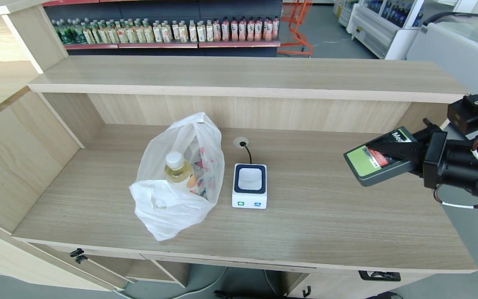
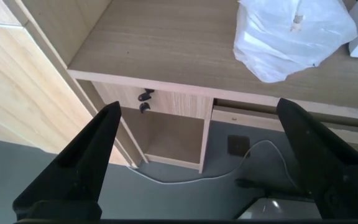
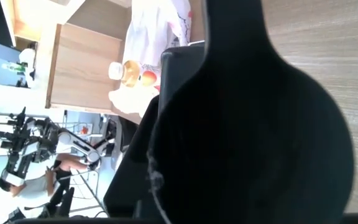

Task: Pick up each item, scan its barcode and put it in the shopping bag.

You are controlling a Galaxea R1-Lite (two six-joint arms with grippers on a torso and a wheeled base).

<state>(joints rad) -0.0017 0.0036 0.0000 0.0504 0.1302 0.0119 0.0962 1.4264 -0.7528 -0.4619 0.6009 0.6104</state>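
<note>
At the tabletop's [image 1: 326, 216] right end, my right claw [image 1: 390, 155] clamps a box [image 1: 365, 164], probably unscanned; the shopping bag [image 1: 164, 207] holds a bottle [image 1: 176, 168]; left claw [image 2: 199, 107] spread.

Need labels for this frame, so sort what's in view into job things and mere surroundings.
Job things: dark box clamped in the right gripper; scanner; shopping bag with a bottle inside; open left gripper.
Surroundings: shelf of drinks; orange rack; coolers.
</note>
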